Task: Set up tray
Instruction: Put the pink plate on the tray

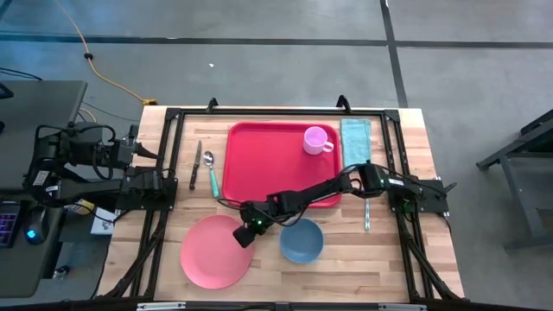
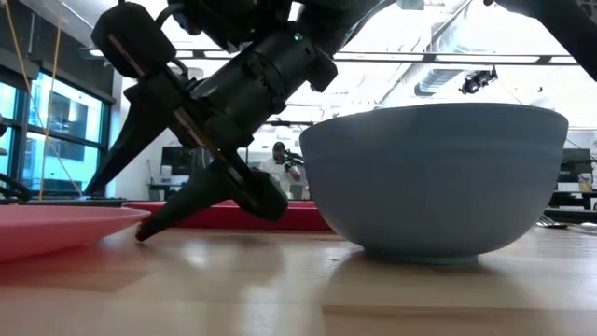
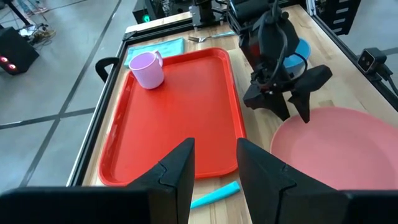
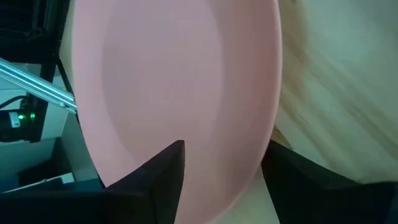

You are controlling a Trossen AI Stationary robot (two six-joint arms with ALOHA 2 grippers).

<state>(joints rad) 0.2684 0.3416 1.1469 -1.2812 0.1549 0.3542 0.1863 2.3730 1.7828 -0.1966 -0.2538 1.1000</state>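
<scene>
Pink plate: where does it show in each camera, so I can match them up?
High view: pink plate lower left of centre, beside the right tool.
Low view: flat rim at the left edge.
Left wrist view: lower right.
Right wrist view: fills most of the frame.
Shared landmark: the right tool, open at the plate's rim.

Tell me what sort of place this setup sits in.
Probably a robotics lab or industrial workshop: a painted grey concrete floor with a yellow cable trailing across it, a black metal frame bolted round the wooden butcher-block table, and large windows behind.
</scene>
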